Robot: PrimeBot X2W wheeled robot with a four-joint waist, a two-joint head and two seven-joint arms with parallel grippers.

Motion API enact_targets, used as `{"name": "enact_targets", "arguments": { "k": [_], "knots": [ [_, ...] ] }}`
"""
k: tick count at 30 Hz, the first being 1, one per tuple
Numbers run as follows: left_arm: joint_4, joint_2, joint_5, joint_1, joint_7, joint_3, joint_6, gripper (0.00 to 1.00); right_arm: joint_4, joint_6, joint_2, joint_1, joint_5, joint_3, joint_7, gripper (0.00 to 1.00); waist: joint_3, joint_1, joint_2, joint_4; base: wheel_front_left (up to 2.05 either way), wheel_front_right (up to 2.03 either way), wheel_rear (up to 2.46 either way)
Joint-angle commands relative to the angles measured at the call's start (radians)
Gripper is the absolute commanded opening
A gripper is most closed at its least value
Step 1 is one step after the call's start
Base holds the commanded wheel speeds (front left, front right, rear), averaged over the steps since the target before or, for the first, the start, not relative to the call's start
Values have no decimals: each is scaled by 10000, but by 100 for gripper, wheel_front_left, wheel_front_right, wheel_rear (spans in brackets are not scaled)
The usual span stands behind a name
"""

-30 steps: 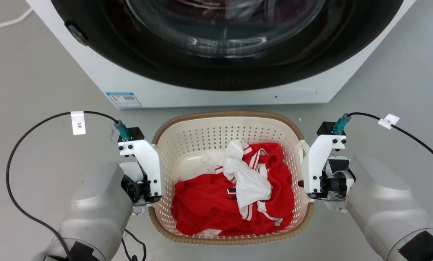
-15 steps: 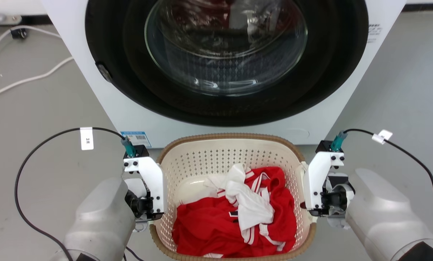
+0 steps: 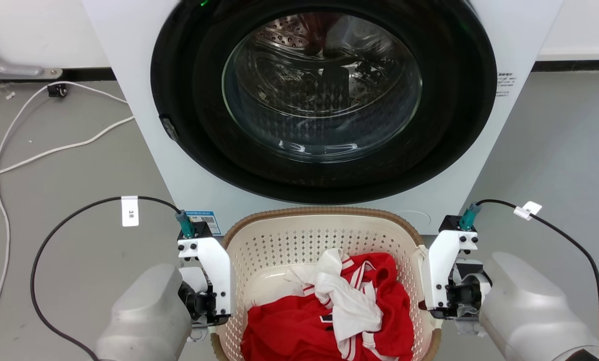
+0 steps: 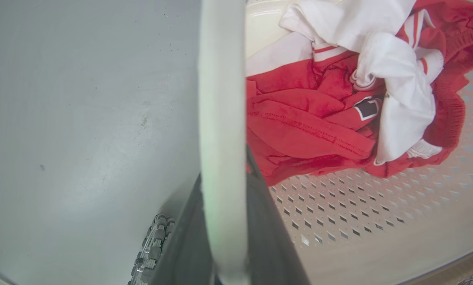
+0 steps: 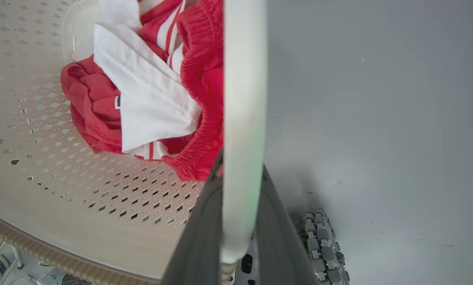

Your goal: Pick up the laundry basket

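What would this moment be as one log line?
task: pick up basket | left hand: shut on left handle | right hand: shut on right handle | load: red and white clothes | ahead: washer

Head camera: above the cream-white perforated plastic laundry basket [image 3: 304,240], facing forward and down, at medium range.

Left wrist camera: very close, against the basket's left white handle [image 4: 222,118], looking into the basket.

Right wrist camera: mirrored, against the basket's right white handle [image 5: 244,118].

Shared by all three views: the red-and-white clothing [image 3: 279,336] inside the basket.
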Motion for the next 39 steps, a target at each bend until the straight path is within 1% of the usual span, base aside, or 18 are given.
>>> {"name": "enact_targets", "arguments": {
  "k": [1, 14, 23, 39],
  "knots": [
    [-120, -332, -89, 106, 7, -43, -129, 0, -140, 185, 286, 124, 141, 3, -44, 0, -43, 2, 0, 21, 0, 0, 0],
    [-114, -293, -266, 278, -94, -247, -130, 0, -93, 185, 398, 454, 282, 36, -131, 0, -268, 2, 0, 25, 0, 0, 0],
    [-88, -304, -399, 318, -181, -354, -130, 0, -73, 186, 375, 526, 310, 92, -334, 0, -333, 2, 0, 60, 0, 0, 0],
    [-68, -316, -609, 379, -298, -501, -130, 0, -56, 186, 354, 597, 428, 165, -357, 0, -378, 2, 0, 42, 0, 0, 0]
  ]
}}
